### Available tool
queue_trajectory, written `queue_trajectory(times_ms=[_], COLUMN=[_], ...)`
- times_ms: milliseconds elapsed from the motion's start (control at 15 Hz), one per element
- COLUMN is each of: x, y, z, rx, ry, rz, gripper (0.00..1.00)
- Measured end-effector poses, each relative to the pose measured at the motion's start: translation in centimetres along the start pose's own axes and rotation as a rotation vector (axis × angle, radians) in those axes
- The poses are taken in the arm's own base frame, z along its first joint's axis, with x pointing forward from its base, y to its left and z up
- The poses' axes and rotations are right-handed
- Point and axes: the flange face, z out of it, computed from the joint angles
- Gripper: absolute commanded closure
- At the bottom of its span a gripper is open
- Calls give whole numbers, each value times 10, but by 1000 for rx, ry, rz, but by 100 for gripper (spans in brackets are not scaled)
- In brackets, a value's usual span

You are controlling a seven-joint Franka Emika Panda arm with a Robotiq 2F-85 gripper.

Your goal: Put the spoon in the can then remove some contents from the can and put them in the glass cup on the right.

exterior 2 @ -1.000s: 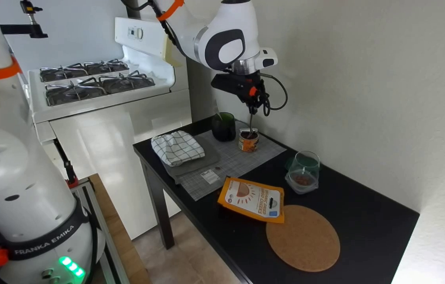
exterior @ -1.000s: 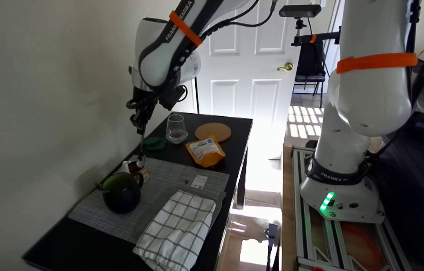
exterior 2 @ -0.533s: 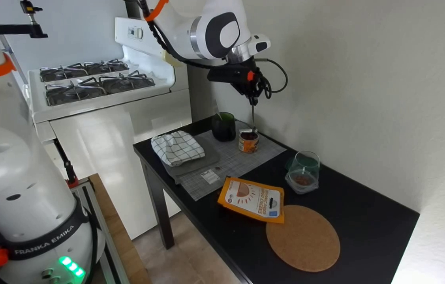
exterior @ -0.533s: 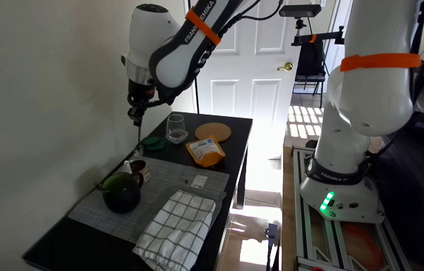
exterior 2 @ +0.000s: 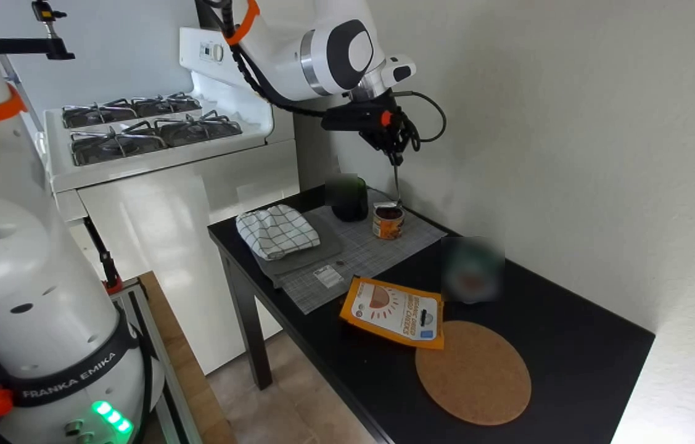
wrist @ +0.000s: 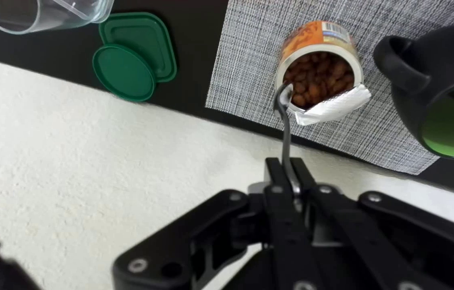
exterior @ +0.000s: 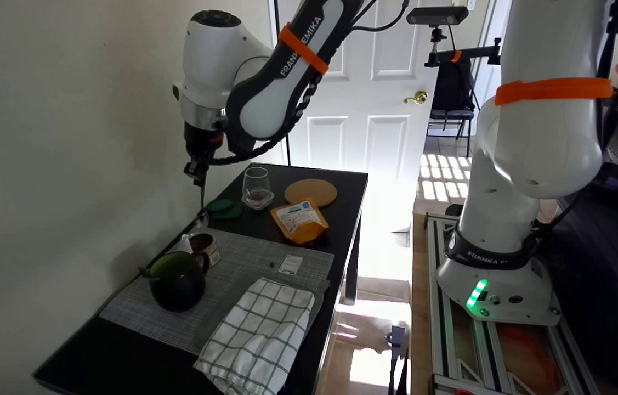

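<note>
My gripper (wrist: 286, 162) is shut on the handle of a metal spoon (wrist: 286, 135), whose bowl points down toward the tabletop. The can (wrist: 304, 35), an orange-labelled tin of brown beans with a peeled foil lid, stands upright on the grey mat. In the wrist view the spoon's bowl overlaps the can's rim; whether they touch I cannot tell. In an exterior view the bowl hangs just beyond the can (exterior: 211, 253), on the wall side. The clear glass cup (exterior: 255, 180) stands farther along the table, with something reddish low down; an exterior view has it blurred over.
Beside the can is a dark mug (exterior: 177, 288), green inside. Green lids (wrist: 124, 72) lie between can and glass. The wall (wrist: 90, 169) runs close along the table. An orange pouch (exterior 2: 393, 311), a round cork board (exterior 2: 473, 373) and a checked towel (exterior: 265, 329) also lie here.
The spoon has come up out of the can's opening and shifted toward the wall side, still gripped. The wrist has turned more upright and risen slightly. The can and glass have stayed put.
</note>
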Motion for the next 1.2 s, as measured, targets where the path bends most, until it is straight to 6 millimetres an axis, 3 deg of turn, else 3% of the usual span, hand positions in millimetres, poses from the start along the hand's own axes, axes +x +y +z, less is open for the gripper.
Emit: queue_trajectory(times_ms=[867,1200], x=[-6,-8], y=[-19,-20], z=[42,62], rx=[21,124], ry=[-46,-84], rz=[-23,69], gripper=[98,98])
